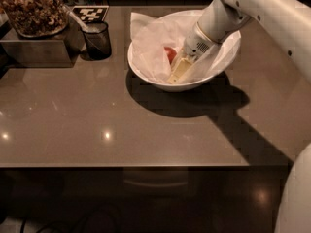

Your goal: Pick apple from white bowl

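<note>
The white bowl (146,72) stands at the back middle of the brown table, lined with crumpled white paper. An apple (169,54) lies inside it; only a small reddish patch shows, the remainder hidden behind the gripper. My gripper (174,71) reaches down into the bowl from the upper right, its pale fingers right beside the apple's right side. The white arm runs off toward the right edge of the view.
A small dark cup (97,39) with a utensil in it stands left of the bowl. A grey box (36,50) carrying a dish of brown snacks sits at the back left. A black-and-white marker tag (91,12) lies behind the cup. The table's front edge runs across the lower view.
</note>
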`<state>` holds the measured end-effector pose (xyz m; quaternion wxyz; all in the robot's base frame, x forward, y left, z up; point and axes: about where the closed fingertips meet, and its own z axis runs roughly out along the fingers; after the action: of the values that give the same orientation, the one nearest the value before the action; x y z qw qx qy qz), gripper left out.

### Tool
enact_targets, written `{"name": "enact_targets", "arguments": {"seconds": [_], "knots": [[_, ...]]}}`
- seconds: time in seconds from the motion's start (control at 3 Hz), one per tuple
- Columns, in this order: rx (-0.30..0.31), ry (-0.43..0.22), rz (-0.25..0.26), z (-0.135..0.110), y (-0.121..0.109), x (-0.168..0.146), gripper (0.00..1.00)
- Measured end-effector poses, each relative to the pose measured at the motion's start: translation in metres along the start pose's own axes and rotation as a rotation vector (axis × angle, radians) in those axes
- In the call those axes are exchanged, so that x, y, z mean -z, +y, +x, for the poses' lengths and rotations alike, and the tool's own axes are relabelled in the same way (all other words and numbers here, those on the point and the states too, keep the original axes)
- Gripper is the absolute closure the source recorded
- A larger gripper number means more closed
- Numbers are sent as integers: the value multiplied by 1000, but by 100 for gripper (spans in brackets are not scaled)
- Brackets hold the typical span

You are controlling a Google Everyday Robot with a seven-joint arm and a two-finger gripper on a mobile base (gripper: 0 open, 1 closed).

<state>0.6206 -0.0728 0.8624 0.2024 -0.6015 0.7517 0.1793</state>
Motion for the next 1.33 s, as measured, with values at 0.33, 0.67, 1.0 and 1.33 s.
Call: {"name": "enact_targets", "arguments": {"seconds": [0.33,0.67,1.0,1.33], "knots": [[61,-54,-33,-12,22,17,100],[137,-101,-64,-29,45,43,100],[184,-118,-93,-40,59,53,100],[207,-142,-147,-50,64,53,100]]}}
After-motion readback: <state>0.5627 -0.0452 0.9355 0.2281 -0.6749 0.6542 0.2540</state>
